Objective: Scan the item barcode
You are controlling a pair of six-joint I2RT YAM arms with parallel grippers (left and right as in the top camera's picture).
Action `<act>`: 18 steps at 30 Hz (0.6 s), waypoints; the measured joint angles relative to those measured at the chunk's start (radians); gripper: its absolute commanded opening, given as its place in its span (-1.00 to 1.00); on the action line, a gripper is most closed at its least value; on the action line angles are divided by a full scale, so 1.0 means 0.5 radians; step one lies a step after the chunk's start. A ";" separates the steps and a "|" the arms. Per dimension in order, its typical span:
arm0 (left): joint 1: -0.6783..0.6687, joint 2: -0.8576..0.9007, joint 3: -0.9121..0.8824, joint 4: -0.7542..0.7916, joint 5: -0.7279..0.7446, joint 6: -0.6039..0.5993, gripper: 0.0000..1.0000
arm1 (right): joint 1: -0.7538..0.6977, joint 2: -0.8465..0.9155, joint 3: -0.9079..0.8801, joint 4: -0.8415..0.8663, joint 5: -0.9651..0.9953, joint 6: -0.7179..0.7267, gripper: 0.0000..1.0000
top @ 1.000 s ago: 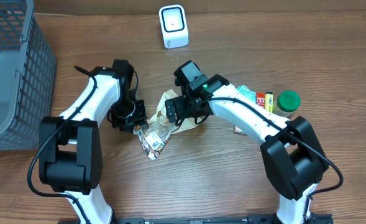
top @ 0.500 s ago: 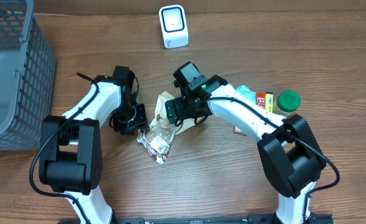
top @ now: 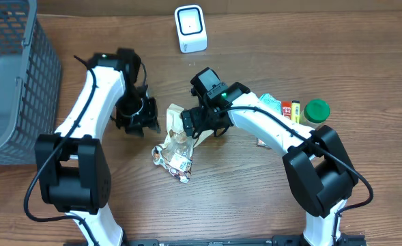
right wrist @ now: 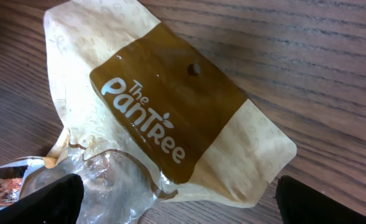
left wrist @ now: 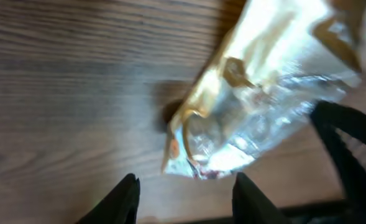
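The item is a crinkled snack bag, tan and brown with a clear window, lying on the wooden table. A white barcode scanner stands at the back. My left gripper hangs just left of the bag. In the left wrist view it is open with only bare wood between its fingers, and the bag lies beyond them. My right gripper hovers over the bag's upper end. In the right wrist view it is wide open, its fingers either side of the bag.
A grey wire basket fills the left back corner. A green-lidded jar, small coloured items and a packet lie by the right arm.
My left arm has drawn back up, away from the bag. The bag's lower end has slid down and right on the table. My right gripper has stayed put.
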 measured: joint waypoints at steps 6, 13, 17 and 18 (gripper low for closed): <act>-0.126 -0.012 -0.025 -0.103 0.032 0.017 -0.02 | -0.044 0.000 0.000 -0.014 -0.004 -0.001 1.00; -0.214 -0.012 -0.353 0.018 0.037 0.000 0.35 | -0.072 0.000 0.000 -0.003 -0.024 0.000 1.00; -0.212 -0.012 -0.536 0.157 0.037 -0.026 0.36 | -0.072 0.000 0.000 0.059 -0.036 -0.002 1.00; -0.212 -0.012 -0.588 0.217 0.038 -0.032 0.36 | -0.072 0.000 0.000 0.082 -0.037 -0.002 1.00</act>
